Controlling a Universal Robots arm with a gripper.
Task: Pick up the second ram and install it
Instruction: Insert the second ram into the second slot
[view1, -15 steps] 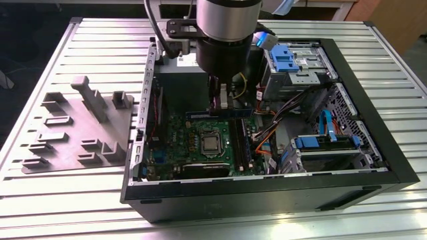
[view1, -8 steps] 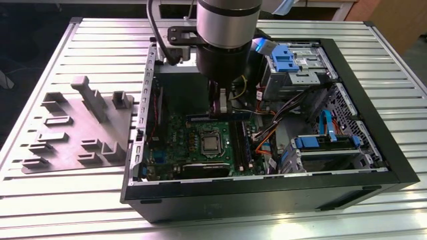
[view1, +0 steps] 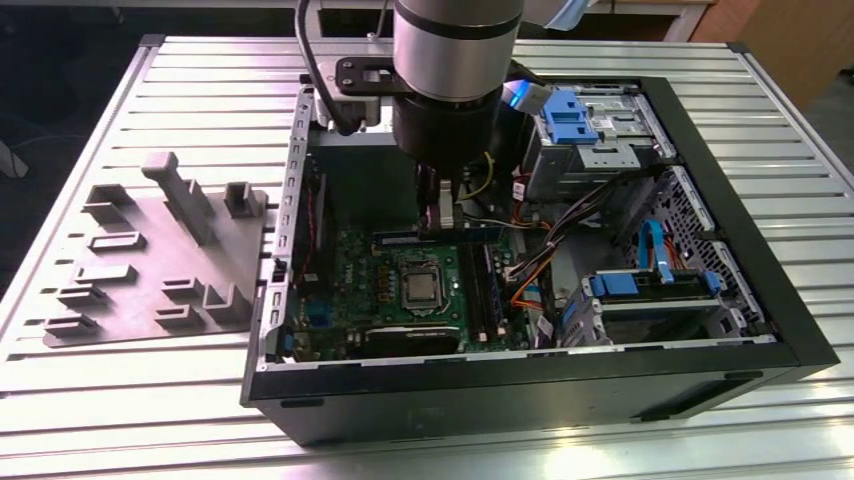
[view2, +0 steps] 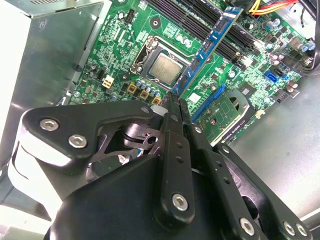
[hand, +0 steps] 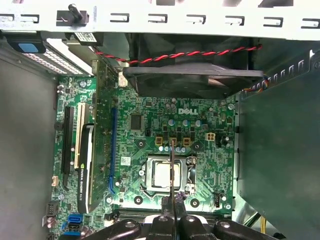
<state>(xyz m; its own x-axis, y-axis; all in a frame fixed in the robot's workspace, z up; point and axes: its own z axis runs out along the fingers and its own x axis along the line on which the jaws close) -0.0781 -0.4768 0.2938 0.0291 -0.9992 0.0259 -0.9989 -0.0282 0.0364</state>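
Pinching the second ram (view2: 205, 50) between fingers pressed flat together, our gripper (view2: 173, 100) hangs inside the open computer case (view1: 534, 385). The case stands on the tabletop (view1: 200, 100) nearer the edge on the exterior view's right. A grey fixture tray (view1: 147, 290) lies beside it toward the opposite edge.

The blue-green strip juts from the fingertips over the motherboard (hand: 200, 125), above the bare processor (hand: 162, 175). In the first wrist view we see it edge-on, as a thin line crossing that chip. It appears to touch nothing and sits in no slot. The black memory slots (view2: 195, 22) lie just beside it in the second wrist view. We cannot tell from these views how square the strip is to them.

We judge the step in hand to be lining the strip up with a free slot. To do that well, we want:
- the contact edge parallel to the slot along its whole length
- the board upright, not leaning
- its notch matched to the slot's key before any load goes on
- pressure that is straight and even, since a thin board held at one narrow spot can pivot in the grip
- clearance from the yellow and orange cables (view2: 265, 7) near the slots' end
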